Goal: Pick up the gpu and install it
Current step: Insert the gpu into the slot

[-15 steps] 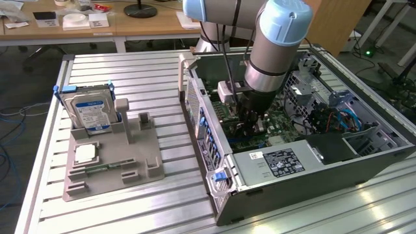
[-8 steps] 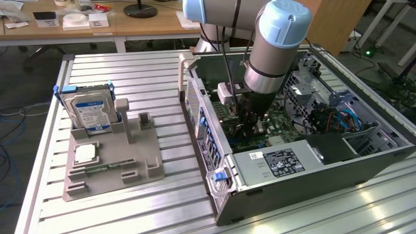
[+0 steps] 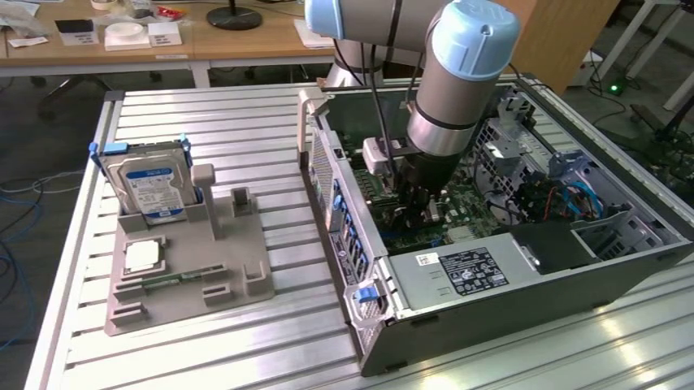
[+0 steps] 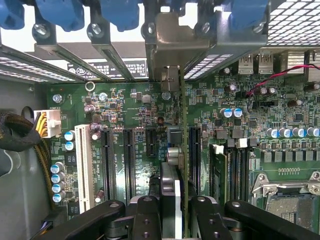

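Gripper [image 4: 172, 212] clamping gpu [image 4: 181, 150] (edge-on)

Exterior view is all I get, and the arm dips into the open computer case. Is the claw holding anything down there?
Observer: Yes. In the wrist view the claw is closed on the gpu, which shows edge-on as a thin green strip.
Operator: What lies under it?
Observer: The green motherboard. The card runs parallel to its long black slots.
Operator: Is the card fully in?
Observer: I cannot tell. Its metal bracket sits at the row of openings in the case's rear wall.
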You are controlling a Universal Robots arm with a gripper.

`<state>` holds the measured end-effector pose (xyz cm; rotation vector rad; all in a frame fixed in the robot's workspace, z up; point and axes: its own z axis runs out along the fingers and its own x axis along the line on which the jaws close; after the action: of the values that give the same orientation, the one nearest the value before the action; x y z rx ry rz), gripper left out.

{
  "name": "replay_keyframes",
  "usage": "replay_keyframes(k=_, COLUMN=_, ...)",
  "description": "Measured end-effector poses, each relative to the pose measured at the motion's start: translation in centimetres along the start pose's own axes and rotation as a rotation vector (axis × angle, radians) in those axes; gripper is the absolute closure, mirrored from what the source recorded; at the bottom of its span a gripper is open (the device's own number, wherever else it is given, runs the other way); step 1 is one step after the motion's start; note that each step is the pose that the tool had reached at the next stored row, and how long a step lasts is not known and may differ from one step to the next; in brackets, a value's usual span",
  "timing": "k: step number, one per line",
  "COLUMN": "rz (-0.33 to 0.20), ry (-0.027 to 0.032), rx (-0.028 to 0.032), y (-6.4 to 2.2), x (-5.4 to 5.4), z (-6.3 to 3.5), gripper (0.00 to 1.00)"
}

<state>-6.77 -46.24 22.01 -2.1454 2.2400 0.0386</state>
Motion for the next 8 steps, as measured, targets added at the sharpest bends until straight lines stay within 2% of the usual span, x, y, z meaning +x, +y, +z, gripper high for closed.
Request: replay_keyframes(k=8, rz=0.0, ry=0.0001, rx=-0.0001, y=0.01, x=-0.07, z=0.0, gripper=0.72)
